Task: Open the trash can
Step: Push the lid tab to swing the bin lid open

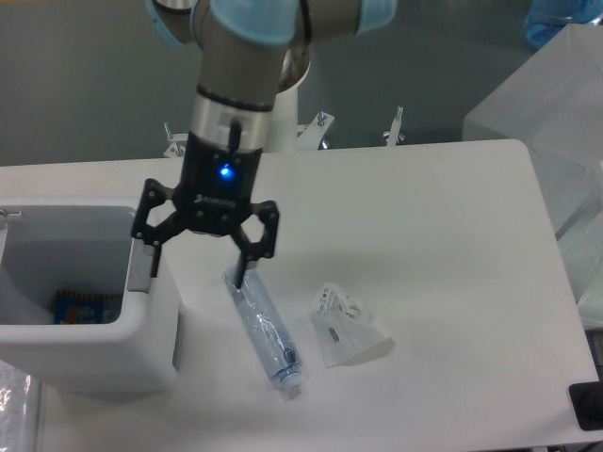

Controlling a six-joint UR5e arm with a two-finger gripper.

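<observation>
The white trash can (141, 363) stands at the table's left edge with its top open, so I look straight into it. A blue wrapper (83, 306) lies at its bottom. The grey push-button tab (140, 271) sits on its right rim. My gripper (198, 268) hangs open just above that rim, its left finger (153, 260) over the tab and its right finger (243, 268) beyond the can's right side. Nothing is between the fingers.
A clear plastic bottle (264, 330) lies on the white table (424, 217) just right of the can. A crumpled clear bag (347, 325) rests further right. Plastic-wrapped objects (556, 113) stand at the table's right edge.
</observation>
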